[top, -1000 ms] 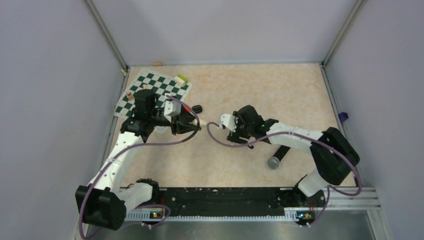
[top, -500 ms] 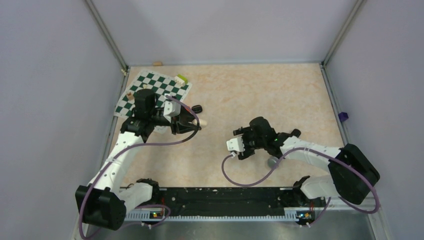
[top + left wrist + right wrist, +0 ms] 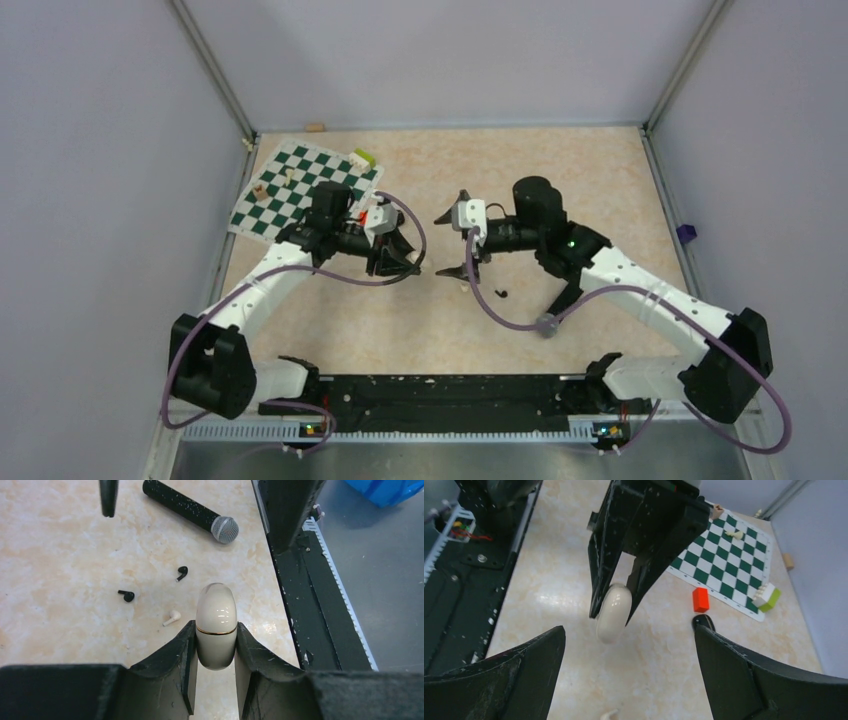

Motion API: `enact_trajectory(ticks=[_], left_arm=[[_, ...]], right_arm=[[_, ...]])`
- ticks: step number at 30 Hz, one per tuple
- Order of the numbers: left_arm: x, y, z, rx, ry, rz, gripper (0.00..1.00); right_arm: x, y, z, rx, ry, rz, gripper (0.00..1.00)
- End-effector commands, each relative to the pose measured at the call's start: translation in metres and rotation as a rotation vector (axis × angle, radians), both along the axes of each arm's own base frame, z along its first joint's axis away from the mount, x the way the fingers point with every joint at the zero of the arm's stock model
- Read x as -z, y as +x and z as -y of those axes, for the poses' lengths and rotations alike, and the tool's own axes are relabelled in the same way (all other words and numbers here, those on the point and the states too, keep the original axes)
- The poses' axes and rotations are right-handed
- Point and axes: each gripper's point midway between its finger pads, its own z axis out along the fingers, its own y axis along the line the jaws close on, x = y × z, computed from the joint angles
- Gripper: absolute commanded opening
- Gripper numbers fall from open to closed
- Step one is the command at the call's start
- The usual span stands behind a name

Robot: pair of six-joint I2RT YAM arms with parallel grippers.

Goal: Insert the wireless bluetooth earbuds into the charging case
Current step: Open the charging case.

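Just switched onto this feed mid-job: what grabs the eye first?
The left gripper is clamped on a cream-white case, facing the wide-open right gripper. Loose on the table ahead of it lie two black earbuds and a white earbud, with a microphone beyond them.

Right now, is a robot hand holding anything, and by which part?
The left gripper pinches the cream-white rounded case by its sides, near one end. The right gripper, jaws wide, holds nothing.
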Motion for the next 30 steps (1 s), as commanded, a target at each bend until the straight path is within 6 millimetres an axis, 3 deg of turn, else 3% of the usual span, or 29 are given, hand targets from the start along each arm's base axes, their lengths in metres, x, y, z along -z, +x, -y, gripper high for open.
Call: enact_trajectory(ticks=[1,6,11,15,21,22,27,30], left_arm=[[-0.001,-0.002,0.005,0.033,0.029,0.05,0.0],[-0.001,-0.008,0.009,0.047,0.029,0.061,0.0],[-0.004,-0.013,0.009,0.059,0.01,0.066,0.0],[-0.001,-0.016,0.008,0.067,0.008,0.067,0.0],[-0.006,-0.021,0.008,0.084,-0.009,0.094,0.0],[-0.008,-0.023,0.008,0.09,-0.015,0.098,0.0],[-0.011,-0.028,0.008,0.107,-0.041,0.12,0.0],[-0.014,-0.027,0.008,0.092,-0.049,0.1,0.0]], right_arm=[[0.002,-0.008,-0.02,-0.022,0.028,-0.264,0.99],[0.02,0.008,-0.038,0.031,0.032,-0.404,0.99],[0.03,0.036,-0.04,0.158,0.037,-0.369,0.99],[0.015,0.058,-0.026,0.234,0.051,-0.315,0.99],[-0.011,0.096,0.015,0.326,0.079,-0.311,0.99],[-0.016,0.095,0.019,0.316,0.085,-0.304,0.99],[-0.043,0.036,0.014,0.018,0.105,-0.374,0.99],[-0.039,0.029,0.019,-0.005,0.096,-0.317,0.99]])
